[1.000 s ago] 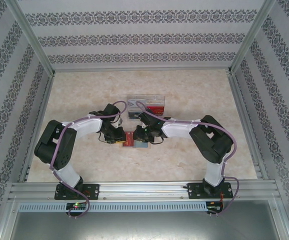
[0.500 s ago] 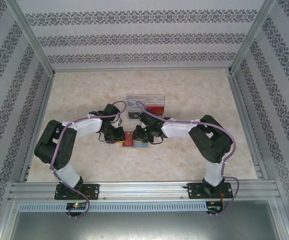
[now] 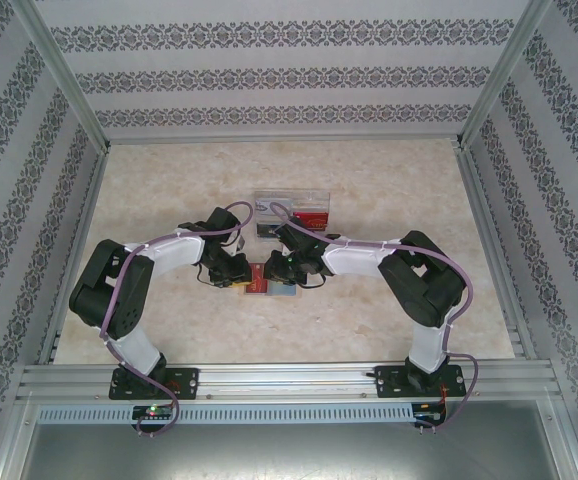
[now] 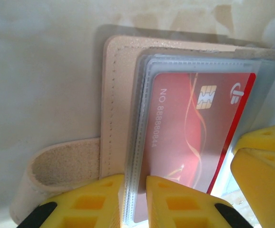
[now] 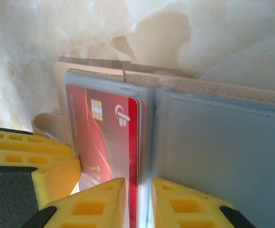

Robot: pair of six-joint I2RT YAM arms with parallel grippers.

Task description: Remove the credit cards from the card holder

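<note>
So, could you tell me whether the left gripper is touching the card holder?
Cannot tell: the left wrist view shows the left gripper with its fingers apart over the card holder's clear sleeves.

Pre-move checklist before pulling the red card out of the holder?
1. Holder open, lying on table: ok.
2. Red card seated in clear sleeve, chip up: ok.
3. Left hand clamped on holder's sleeve edge: no, fingers apart.
4. Right hand astride card's edge by the spine: ok.
5. Right hand pinching card itself, not just sleeve: cannot tell.
6. Clearance between the two hands for the pull: cannot tell, they sit close.
</note>
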